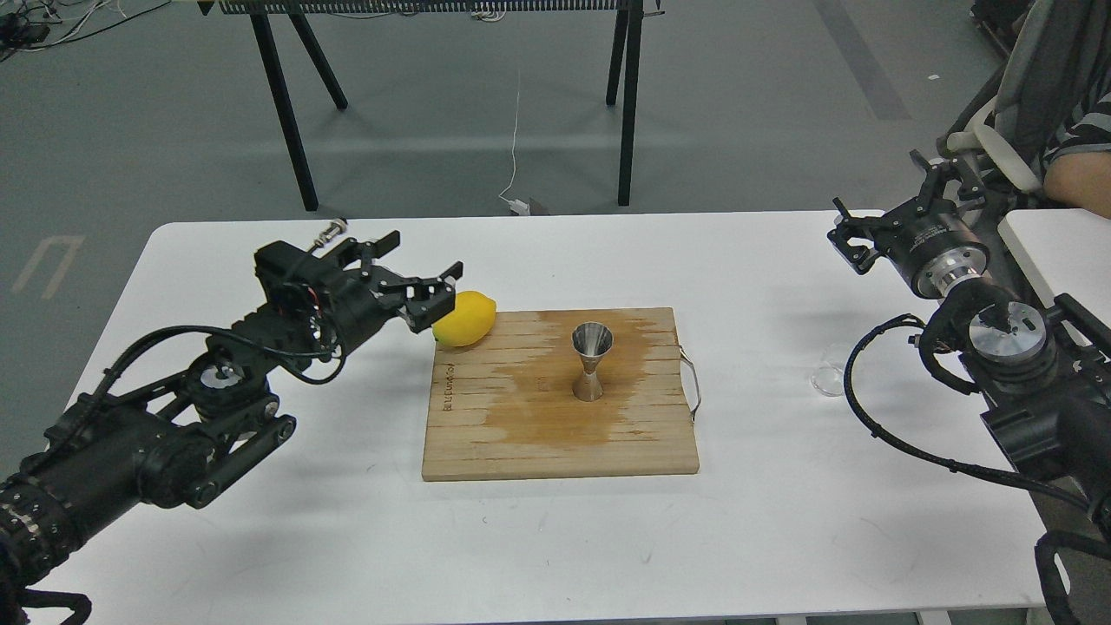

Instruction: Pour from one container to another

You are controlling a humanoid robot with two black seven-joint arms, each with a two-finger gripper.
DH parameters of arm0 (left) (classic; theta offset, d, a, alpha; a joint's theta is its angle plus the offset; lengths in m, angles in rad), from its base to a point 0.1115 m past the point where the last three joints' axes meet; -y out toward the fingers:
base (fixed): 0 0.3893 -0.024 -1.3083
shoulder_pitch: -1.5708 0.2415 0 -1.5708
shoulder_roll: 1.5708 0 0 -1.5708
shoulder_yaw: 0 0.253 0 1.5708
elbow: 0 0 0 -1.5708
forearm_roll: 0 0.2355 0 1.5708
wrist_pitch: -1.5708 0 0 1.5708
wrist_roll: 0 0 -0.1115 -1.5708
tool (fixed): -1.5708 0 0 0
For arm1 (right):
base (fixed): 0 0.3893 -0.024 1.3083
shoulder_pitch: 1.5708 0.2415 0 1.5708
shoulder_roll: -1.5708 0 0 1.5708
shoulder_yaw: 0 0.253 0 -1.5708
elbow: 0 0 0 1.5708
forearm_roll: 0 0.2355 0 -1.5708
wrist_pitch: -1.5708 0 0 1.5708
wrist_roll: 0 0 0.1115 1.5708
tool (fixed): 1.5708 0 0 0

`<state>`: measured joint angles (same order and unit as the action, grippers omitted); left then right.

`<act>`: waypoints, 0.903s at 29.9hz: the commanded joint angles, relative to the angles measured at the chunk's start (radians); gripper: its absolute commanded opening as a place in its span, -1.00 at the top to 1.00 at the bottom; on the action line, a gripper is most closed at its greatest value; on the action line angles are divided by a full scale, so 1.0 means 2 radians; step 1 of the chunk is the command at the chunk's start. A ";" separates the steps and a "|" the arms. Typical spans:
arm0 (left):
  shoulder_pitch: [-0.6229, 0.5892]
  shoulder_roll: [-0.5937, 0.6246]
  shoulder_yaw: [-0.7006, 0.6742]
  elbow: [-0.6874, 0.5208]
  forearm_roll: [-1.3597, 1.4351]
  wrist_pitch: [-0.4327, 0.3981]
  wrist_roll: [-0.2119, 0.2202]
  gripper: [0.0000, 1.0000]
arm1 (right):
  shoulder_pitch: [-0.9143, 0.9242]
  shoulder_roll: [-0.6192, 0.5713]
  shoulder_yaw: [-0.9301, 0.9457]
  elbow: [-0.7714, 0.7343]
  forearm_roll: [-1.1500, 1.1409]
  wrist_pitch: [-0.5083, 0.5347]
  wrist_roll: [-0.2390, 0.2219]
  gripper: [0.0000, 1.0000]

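Glass cup (831, 379) on table, below right hand (855, 239), apart.

The wooden cutting board (555, 434) bears small burned-in lettering, too small to read.

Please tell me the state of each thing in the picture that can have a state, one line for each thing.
jigger: upright on the board, untouched.
glass cup: on the table, partly behind the right arm's cable, contents unclear.
cutting board: flat, darkly stained in the middle.
lemon: whole, at the board's corner.
left gripper: open, empty.
right gripper: empty, jaws open.
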<state>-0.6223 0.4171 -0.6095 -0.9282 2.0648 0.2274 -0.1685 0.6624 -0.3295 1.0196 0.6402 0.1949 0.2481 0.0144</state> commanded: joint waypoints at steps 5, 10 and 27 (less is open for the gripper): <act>-0.030 0.051 -0.030 -0.001 -0.240 -0.006 -0.001 -0.99 | 0.001 0.001 0.002 0.002 0.000 0.000 0.000 -0.99; -0.043 0.071 -0.059 -0.001 -0.412 -0.044 -0.002 -0.99 | 0.002 0.001 0.001 0.002 0.000 0.002 0.000 -0.99; -0.046 0.091 -0.122 0.097 -0.852 -0.322 -0.001 -0.99 | -0.001 -0.015 -0.008 0.013 -0.007 0.015 -0.004 -0.99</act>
<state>-0.7109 0.6045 -0.8432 -0.8077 0.4834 -0.3575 -0.1705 0.6650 -0.3441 1.0092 0.6500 0.1830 0.2770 0.0066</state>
